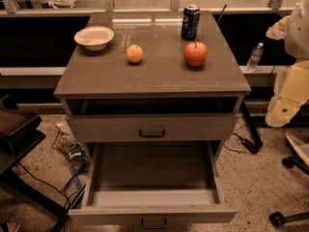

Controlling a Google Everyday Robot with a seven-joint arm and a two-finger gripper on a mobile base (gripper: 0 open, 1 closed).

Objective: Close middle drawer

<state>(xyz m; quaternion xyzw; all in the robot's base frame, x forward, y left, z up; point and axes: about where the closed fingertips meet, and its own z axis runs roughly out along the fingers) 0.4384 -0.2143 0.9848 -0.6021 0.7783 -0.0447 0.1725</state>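
Observation:
The middle drawer (153, 170) is pulled far out of the grey cabinet toward me. Its long bare grey tray is empty. Its flat front (153, 214) lies at the bottom edge of the view, with the small dark loop handle (153, 223) at its centre. My arm stands at the right edge of the view. My gripper (279, 28) is up at the far right, level with the countertop's back, far from the drawer and touching nothing.
Above the open drawer is another drawer front (152, 128) with a dark handle and a dark gap over it. On the countertop (96, 76) stand a white bowl (94, 36), an orange (134, 53), an apple (195, 54) and a soda can (190, 22). A water bottle (255, 57) stands on the ledge behind the cabinet; cables and chair wheels lie on the floor at the right.

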